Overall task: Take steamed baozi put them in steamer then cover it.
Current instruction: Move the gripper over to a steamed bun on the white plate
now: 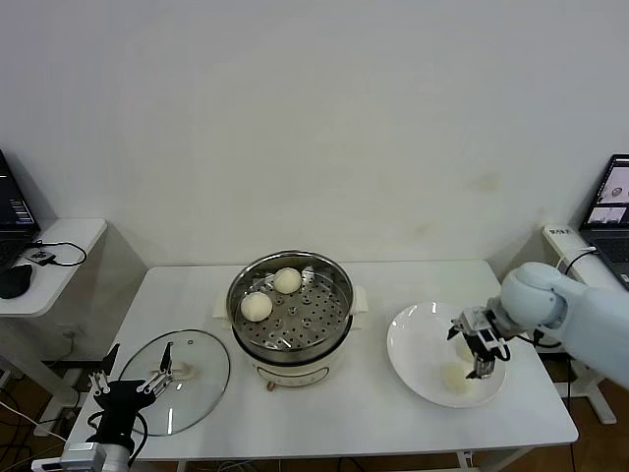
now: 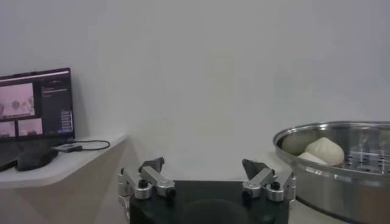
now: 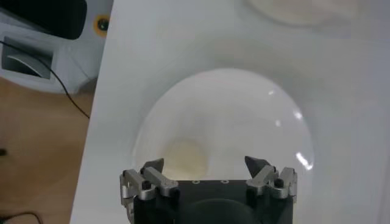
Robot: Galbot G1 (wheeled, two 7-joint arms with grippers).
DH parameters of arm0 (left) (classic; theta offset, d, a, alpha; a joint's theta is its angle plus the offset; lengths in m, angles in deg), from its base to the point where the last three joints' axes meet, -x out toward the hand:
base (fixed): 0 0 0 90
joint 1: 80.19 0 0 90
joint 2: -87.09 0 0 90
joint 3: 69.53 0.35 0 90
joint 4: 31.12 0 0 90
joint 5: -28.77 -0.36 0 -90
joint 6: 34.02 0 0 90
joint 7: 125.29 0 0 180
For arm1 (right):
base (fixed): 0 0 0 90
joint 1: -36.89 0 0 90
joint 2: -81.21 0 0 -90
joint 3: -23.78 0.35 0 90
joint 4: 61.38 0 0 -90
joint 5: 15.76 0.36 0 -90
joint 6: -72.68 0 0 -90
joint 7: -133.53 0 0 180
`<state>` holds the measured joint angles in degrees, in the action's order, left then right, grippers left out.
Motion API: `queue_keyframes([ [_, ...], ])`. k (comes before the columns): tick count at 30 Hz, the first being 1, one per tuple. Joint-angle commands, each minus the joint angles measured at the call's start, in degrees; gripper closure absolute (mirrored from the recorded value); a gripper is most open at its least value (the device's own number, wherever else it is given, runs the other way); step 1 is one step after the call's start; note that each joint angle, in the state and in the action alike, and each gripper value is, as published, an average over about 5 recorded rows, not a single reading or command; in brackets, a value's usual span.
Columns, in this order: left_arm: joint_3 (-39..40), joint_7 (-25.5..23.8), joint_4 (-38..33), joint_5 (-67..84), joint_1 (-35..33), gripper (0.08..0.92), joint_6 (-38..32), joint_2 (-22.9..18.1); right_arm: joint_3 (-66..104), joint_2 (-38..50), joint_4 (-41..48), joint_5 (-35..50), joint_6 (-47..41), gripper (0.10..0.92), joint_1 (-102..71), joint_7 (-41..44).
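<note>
The steel steamer [image 1: 295, 334] stands mid-table with two baozi [image 1: 287, 280] [image 1: 257, 306] on its perforated tray. The glass cover [image 1: 201, 388] lies flat on the table to the steamer's left. My right gripper [image 1: 479, 356] hangs open just above the white plate [image 1: 413, 334], over a baozi [image 1: 454, 376] lying there. In the right wrist view that baozi [image 3: 186, 159] sits ahead of the open right gripper [image 3: 204, 165], nearer one finger. My left gripper [image 1: 133, 382] waits open by the cover's near edge. Its wrist view shows the left gripper [image 2: 204, 167] empty, with the steamer [image 2: 341, 182] and a baozi [image 2: 326, 150] beyond.
A side table with cables and a laptop [image 2: 33, 103] stands off the table's left end. Another laptop [image 1: 614, 197] sits to the far right. A white wall runs behind the table. The plate [image 3: 244, 115] lies near the table's right edge.
</note>
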<state>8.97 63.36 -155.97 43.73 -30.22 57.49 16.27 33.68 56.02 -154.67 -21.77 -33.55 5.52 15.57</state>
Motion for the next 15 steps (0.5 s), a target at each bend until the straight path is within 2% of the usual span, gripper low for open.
queue_keyframes([
  [1,-0.2,0.0,0.2,0.0,0.0,0.177,0.0,0.1,7.7,-0.4,3.7,-5.5,0.7,0.203,-11.3,-0.8],
  [15,-0.4,0.0,0.9,0.2,0.3,0.177,0.0,0.1,7.4,-3.9,6.5,-5.7,0.4,0.218,-11.2,-1.9],
])
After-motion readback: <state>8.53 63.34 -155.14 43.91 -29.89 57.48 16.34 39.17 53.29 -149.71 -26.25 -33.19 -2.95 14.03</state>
